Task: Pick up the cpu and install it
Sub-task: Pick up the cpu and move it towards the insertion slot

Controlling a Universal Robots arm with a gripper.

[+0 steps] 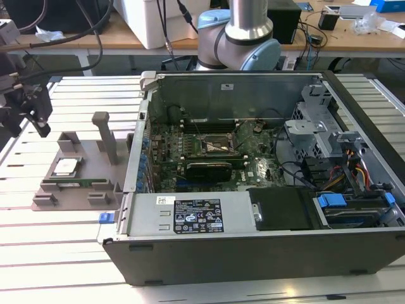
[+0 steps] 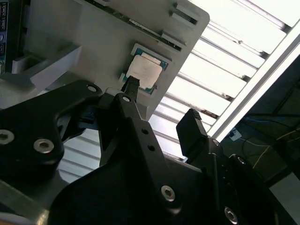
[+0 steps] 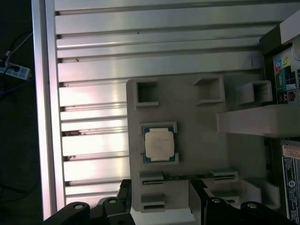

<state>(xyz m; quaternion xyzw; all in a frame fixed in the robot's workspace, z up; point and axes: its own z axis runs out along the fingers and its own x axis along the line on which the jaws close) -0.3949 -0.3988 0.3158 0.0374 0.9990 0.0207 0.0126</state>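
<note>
The small, square, silver-topped cpu (image 3: 159, 144) lies seated in the grey-brown plastic tray (image 3: 201, 136). Above that tray hangs the black gripper (image 3: 159, 185), jaws spread wide, empty, clear of the cpu.

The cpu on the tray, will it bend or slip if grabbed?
Probably stiff, not bendy: the cpu looks like a flat metal-topped plate. Its shiny top may be slippery. It lies flat in the tray, so it likely won't roll or tip.

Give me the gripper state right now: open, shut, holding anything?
Gripper: open, holding nothing; the cpu lies in the tray, not gripped.
</note>
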